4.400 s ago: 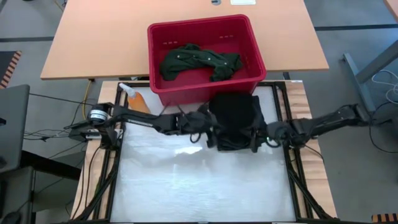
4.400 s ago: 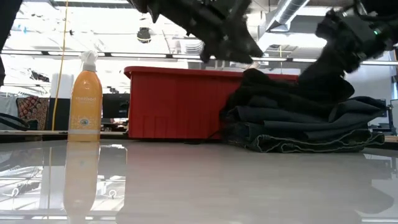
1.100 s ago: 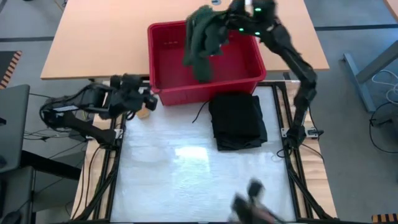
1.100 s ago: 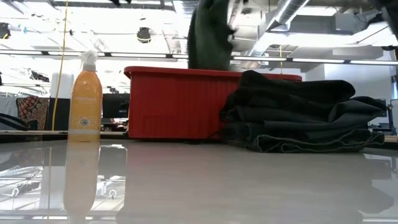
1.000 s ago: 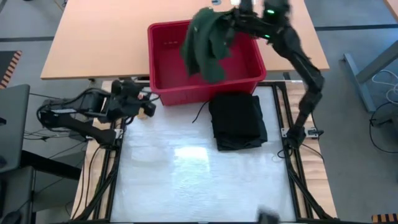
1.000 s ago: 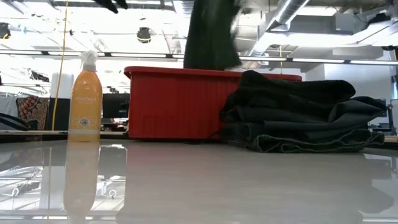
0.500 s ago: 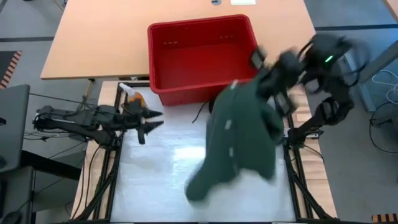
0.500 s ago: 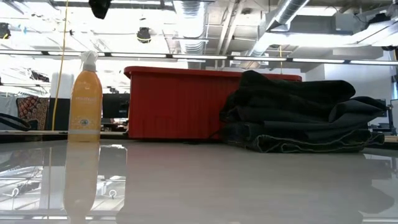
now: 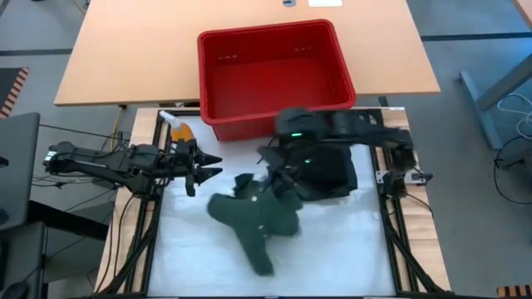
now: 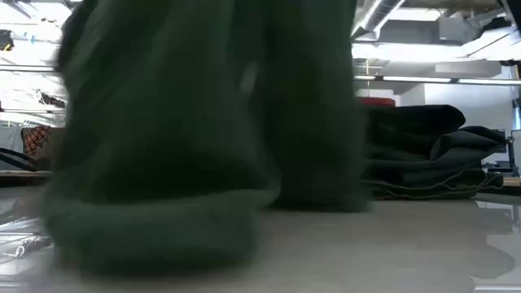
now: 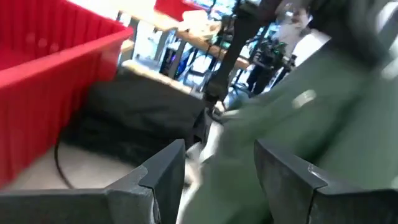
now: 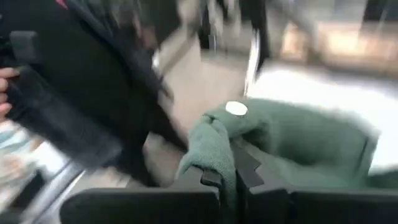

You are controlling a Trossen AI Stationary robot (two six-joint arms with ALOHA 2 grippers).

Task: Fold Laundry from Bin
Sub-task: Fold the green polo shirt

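Left gripper [image 9: 208, 169] hovers at 9 o'clock of the mat, fingers parted, nothing between them; it points toward 3 o'clock at the green shirt [image 9: 253, 218]. The orange bottle [image 9: 176, 129] stands just beside it, toward 12. The shirt hangs in the air over mat centre, one strip trailing toward 6 o'clock. Right gripper [image 12: 227, 180], just toward 1 o'clock of the cloth, is clamped on a fold of the shirt's edge. The stack of folded dark garments [image 9: 328, 170] sits at 2 o'clock, near the shirt. The bin [image 9: 273, 68] at 12 o'clock shows only its bare red floor.

Risks, as judged:
- A pinch this near the hem could slip out when the cloth is spread.
- The right arm crosses above the stack; a sweep could drag the top layer askew.
- The left gripper reaching in could nudge the bottle over.

Count: grippers 2; bin 1; loose shirt 1; folded stack 1, piece count unclear; bottle 1.
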